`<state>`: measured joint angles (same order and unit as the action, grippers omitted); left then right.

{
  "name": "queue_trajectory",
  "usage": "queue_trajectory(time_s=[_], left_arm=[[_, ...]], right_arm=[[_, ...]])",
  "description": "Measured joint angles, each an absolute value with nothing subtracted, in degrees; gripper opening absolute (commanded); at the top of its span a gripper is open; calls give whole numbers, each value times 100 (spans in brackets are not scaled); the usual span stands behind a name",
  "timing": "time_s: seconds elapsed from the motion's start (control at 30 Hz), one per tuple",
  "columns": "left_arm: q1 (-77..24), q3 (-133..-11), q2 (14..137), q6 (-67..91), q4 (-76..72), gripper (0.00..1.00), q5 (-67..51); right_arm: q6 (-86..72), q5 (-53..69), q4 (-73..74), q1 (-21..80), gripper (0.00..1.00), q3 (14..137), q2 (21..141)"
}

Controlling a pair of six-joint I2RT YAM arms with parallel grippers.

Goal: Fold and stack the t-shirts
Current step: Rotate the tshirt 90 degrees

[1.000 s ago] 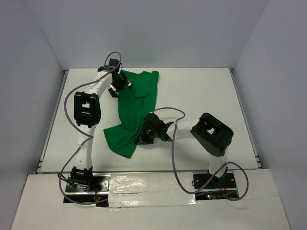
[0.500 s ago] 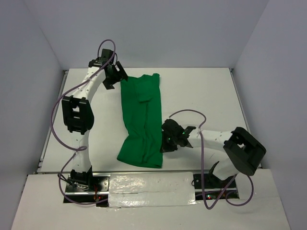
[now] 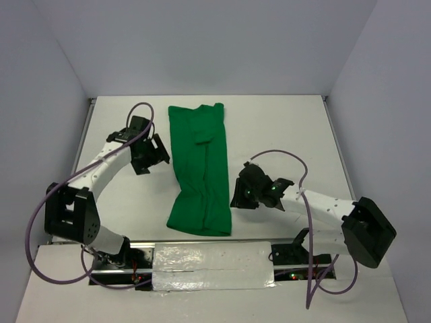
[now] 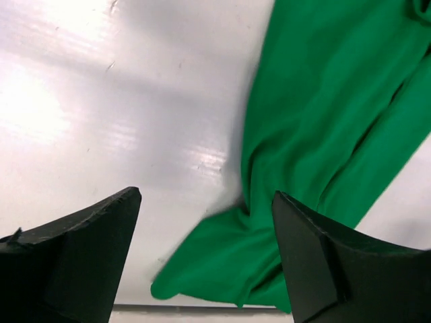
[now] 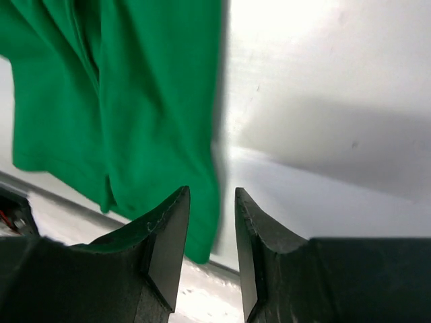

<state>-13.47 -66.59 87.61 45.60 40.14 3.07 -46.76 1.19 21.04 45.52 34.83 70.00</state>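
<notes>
The bright green t-shirt (image 3: 200, 171) lies flat on the white surface (image 3: 289, 128) as one long narrow strip. It is folded in on itself lengthwise, with a few soft ridges running down it. One end sits close to the far edge at about 12 o'clock. From there the strip runs toward the near edge and ends around 6 o'clock, a little left of the middle of the surface. The near end spreads slightly wider than the rest and stops just short of the near edge.

The left pincer (image 3: 160, 153) hangs off the shirt's 9 o'clock side, level with its upper half, near the cloth edge but not on it. In the left wrist view the left pincer (image 4: 205, 195) is spread wide. Between its fingers (image 4: 81, 256) there is only bare surface and the shirt's lower end beyond, and it has hold of nothing.

The right pincer (image 3: 237, 196) sits at the shirt's 3 o'clock side, level with the lower part of the strip and just beside its right edge. From the right wrist camera the right pincer (image 5: 211, 192) is partly open, with a clear gap between its fingers (image 5: 165, 249). Nothing is caught in the gap. The green edge lies above and to the left of it, with bare surface to the right.

A purple cable (image 3: 276, 155) loops above the right arm.
</notes>
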Motion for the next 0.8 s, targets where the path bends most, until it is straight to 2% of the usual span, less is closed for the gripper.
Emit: queue_trajectory(time_s=[0.03,0.1,0.17,0.3,0.43,0.57,0.8], left_arm=[[-1328,-6501,8541,4560,3992,89,279],[-1319,-6742,8656,4550,3931,88,263],[-1315,-7393,9229,4536,3776,88,276],[-1319,-9070,10744,4525,3675,88,388],[-1323,-10597,12108,4517,3769,88,513],[-1323,-11533,13010,4508,3940,88,567],[-1321,-12901,14261,4473,4198,87,556]], right_arm=[[-4678,152,2040,4462,39,3496,7015],[-4657,191,1992,4246,30,3621,7207],[-4624,257,1879,4062,29,3776,7485],[-4552,454,1662,3868,38,4119,8007],[-4534,687,1511,3905,42,3946,7924],[-4558,812,1544,4123,46,3350,7555],[-4829,1098,1415,4602,45,2825,7244]])
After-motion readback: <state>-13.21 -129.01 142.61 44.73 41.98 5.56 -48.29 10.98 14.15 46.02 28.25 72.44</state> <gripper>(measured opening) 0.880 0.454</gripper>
